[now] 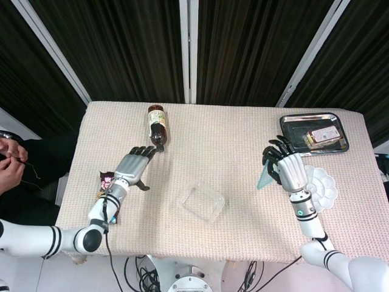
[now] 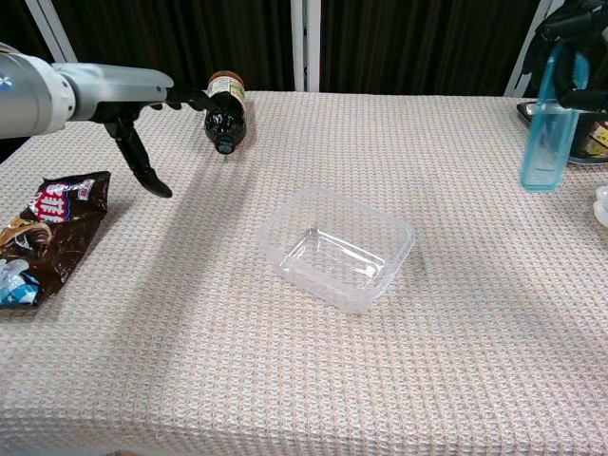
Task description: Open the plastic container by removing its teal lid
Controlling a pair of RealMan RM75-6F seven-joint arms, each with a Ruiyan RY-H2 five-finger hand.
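The clear plastic container (image 1: 203,202) (image 2: 336,246) sits uncovered and empty near the table's middle front. My right hand (image 1: 287,168) (image 2: 573,52) holds the teal lid (image 1: 265,176) (image 2: 548,131) off to the right, hanging on edge above the cloth, well away from the container. My left hand (image 1: 133,168) (image 2: 132,104) hovers at the left with fingers spread and nothing in it, between the snack wrapper and the bottle.
A brown bottle (image 1: 157,127) (image 2: 225,111) lies at the back left. A snack wrapper (image 1: 108,194) (image 2: 43,235) lies at the left edge. A metal tray (image 1: 314,134) and a white palette (image 1: 321,187) are at the right, close to my right hand.
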